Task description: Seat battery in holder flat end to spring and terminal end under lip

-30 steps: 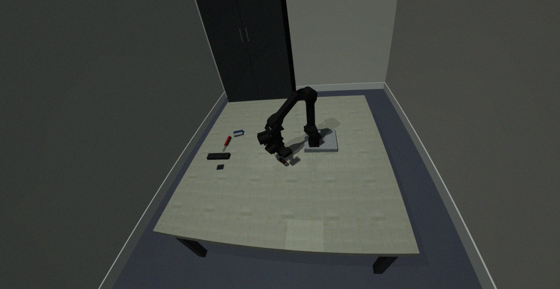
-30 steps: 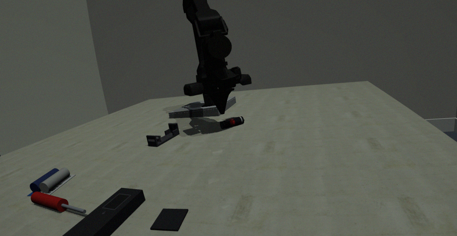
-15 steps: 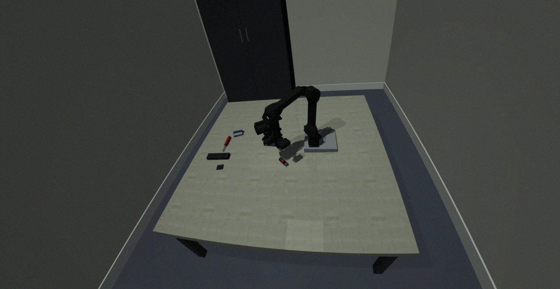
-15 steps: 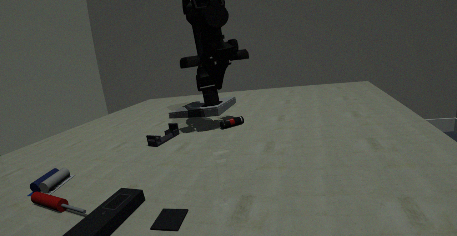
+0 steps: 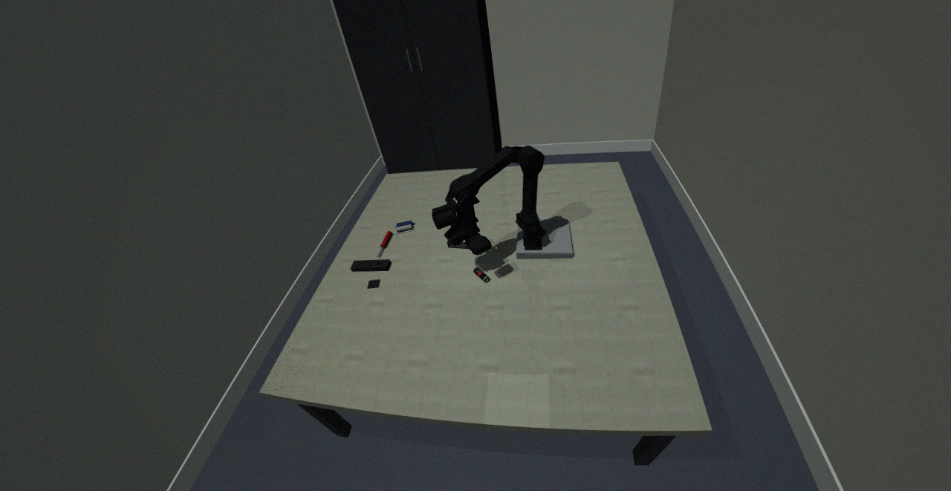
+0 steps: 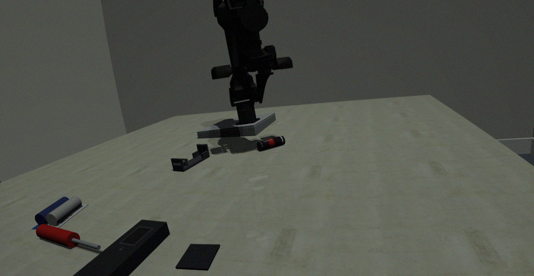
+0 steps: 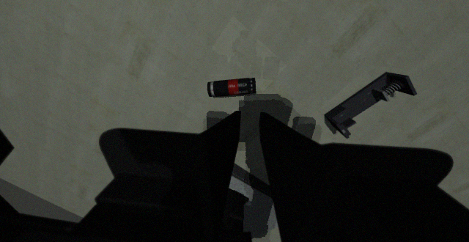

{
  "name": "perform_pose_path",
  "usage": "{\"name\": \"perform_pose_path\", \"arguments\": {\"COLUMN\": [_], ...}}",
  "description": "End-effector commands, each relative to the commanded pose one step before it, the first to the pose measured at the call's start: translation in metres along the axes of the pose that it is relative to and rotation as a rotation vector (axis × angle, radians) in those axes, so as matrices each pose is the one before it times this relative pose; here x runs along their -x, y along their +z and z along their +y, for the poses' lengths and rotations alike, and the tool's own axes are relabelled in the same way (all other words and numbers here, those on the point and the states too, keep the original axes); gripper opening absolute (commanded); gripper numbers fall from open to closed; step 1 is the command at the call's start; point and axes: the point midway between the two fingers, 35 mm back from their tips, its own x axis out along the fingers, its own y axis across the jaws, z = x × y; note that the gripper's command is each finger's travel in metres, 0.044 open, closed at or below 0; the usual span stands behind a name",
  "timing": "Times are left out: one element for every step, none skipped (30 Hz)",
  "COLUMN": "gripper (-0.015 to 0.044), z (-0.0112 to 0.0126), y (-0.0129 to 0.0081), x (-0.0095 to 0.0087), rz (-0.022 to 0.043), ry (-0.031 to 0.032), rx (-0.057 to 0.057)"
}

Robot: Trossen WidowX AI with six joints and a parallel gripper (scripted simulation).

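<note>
Battery (image 7: 231,87) lies on its side on the table (image 6: 373,184), loose, a little beyond the jaws' tips in the wrist view, not in the holder (image 7: 366,103). Gripper (image 7: 250,119) hangs above the table with jaws parted only a crack and nothing between them. Holder sits apart from the battery, empty, spring visible at one end. Both lie in the part of the table toward the far edge, just in front of the arm's base plate (image 6: 267,119); the clutter (screwdriver (image 6: 59,236), black bar (image 6: 127,248), small rolls (image 6: 61,208)) sits well apart near the left edge. Risks, as judgement: the battery is round and free, so a descent with jaws this narrow would likely land a fingertip on top and roll it away or kick it toward the holder; jaws need to widen first. An off-centre or skewed grasp could leave it tilted, making flat seating hard. Which end is the terminal is hard to tell at this size, so reversed insertion against the spring is possible. Pushing down at an angle could jam it at the lip or shove the light, unfixed holder across the table.
</note>
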Motion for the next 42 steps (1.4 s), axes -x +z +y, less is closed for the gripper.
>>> {"name": "perform_pose_path", "arguments": {"gripper": [0.0157, 0.0184, 0.021, 0.0236, 0.0238, 0.0238, 0.0238, 0.0238, 0.0238, 0.0238, 0.0238, 0.0238, 0.0238, 0.0238, 0.0238, 0.0238, 0.0238, 0.0238, 0.0238, 0.0238, 0.0238, 0.0238, 0.0238, 0.0238, 0.0238, 0.0238, 0.0238, 0.0238, 0.0238, 0.0238, 0.0238, 0.0238, 0.0238, 0.0238, 0.0238, 0.0238, 0.0238, 0.0238, 0.0238, 0.0238, 0.0238, 0.0238], "z": [0.00486, 0.00141, 0.00134, 0.00125, 0.00113, 0.00099, 0.00083, 0.00065, 0.00046, 0.00025, 0.00004, -0.00018, -0.00032, -0.00028, -0.00011, 0.0, 0.0, 0.0, 0.0, 0.0, 0.0, 0.0, 0.0, 0.0, 0.0, 0.0, 0.0, 0.0, 0.0, 0.0, 0.00003, 0.00008, 0.00013, 0.00015, 0.00014, 0.00013, 0.00012, 0.00011, 0.00009, 0.00008, 0.00007, 0.00006], "y": [-0.00033, -0.00034, -0.00055, -0.00074, -0.00092, -0.00108, -0.00122, -0.00134, -0.00144, -0.00151, -0.00155, -0.00157, -0.00127, -0.00075, -0.00024, 0.0, 0.0, 0.0, 0.0, 0.0, 0.0, 0.0, 0.0, 0.0, 0.0, 0.0, 0.0, 0.0, 0.0, 0.0, 0.0, 0.00001, 0.00002, 0.00002, 0.00002, 0.00002, 0.00001, 0.00001, 0.00001, 0.00001, 0.00001, 0.00001], "x": [-0.01343, -0.0041, -0.00409, -0.00408, -0.00407, -0.00406, -0.00405, -0.00403, -0.00402, -0.004, -0.00398, -0.00396, -0.00323, -0.00193, -0.00064, 0.0, 0.0, 0.0, 0.0, 0.0, 0.0, 0.0, 0.0, 0.0, 0.0, 0.0, 0.0, 0.0, 0.0, 0.0, -0.00026, -0.00079, -0.00131, -0.00161, -0.00161, -0.00161, -0.00161, -0.00161, -0.00161, -0.0016, -0.00166, -0.00167], "rz": [0.00545, 0.00015, 0.0002, 0.00024, 0.00027, 0.0003, 0.00033, 0.00035, 0.00036, 0.00037, 0.00038, 0.00037, 0.0003, 0.00018, 0.00006, 0.0, 0.0, 0.0, 0.0, 0.0, 0.0, 0.0, 0.0, 0.0, 0.0, 0.0, 0.0, 0.0, 0.0, 0.0, 0.0, 0.0, 0.0, 0.0, 0.0, 0.0, 0.0, 0.0, 0.0, 0.0, 0.0, 0.0], "ry": [0.00122, 0.00032, 0.0003, 0.00027, 0.00024, 0.0002, 0.00016, 0.00012, 0.00007, 0.00003, -0.00002, -0.00007, -0.00009, -0.00007, -0.00003, 0.0, 0.0, 0.0, 0.0, 0.0, 0.0, 0.0, 0.0, 0.0, 0.0, 0.0, 0.0, 0.0, 0.0, 0.0, 0.0, 0.0, 0.00001, 0.00001, 0.0, 0.0, 0.0, 0.0, 0.0, 0.0, 0.0, 0.0], "rx": [-0.2656, -0.0931, -0.0931, -0.0931, -0.0931, -0.0931, -0.0931, -0.0931, -0.0931, -0.0931, -0.0931, -0.0931, -0.0763, -0.0458, -0.0153, 0.0, 0.0, 0.0, 0.0, 0.0, 0.0, 0.0, 0.0, 0.0, 0.0, 0.0, 0.0, 0.0, 0.0, 0.0, 0.0, 0.0, 0.0, 0.0, 0.0, 0.0, 0.0, 0.0, 0.0, 0.0, 0.0, 0.0]}}
